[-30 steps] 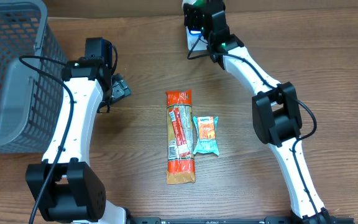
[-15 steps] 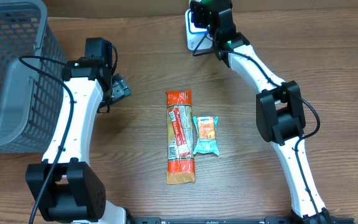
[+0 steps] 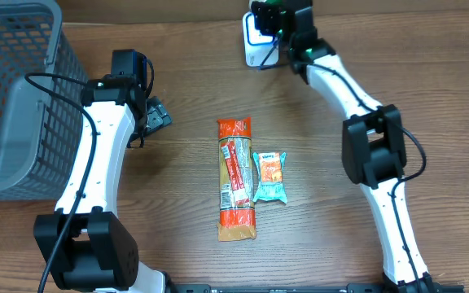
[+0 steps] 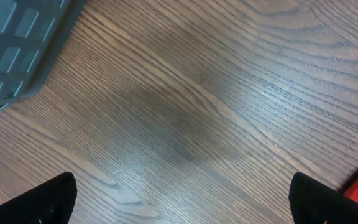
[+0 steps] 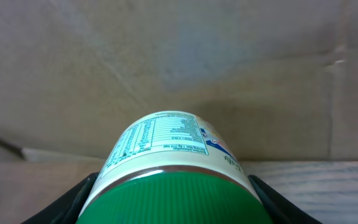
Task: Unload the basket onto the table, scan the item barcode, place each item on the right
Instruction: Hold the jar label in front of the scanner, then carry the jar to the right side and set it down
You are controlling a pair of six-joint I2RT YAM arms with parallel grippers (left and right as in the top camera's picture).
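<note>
Jar (image 5: 166, 146) with a green lid sits gripped in the right claw (image 5: 173, 208); left claw (image 4: 182, 205) hangs wide open above the surface (image 4: 197, 93).

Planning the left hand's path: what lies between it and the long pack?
Nothing: the overhead view shows only bare table between the left hand and the long pack. The left wrist view agrees.

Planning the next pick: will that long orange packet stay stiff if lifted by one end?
Probably it sags: the long orange packet looks like soft film wrap, so an end grip may droop. Lying flat, it seems unlikely to roll. The film could be slippery.
</note>
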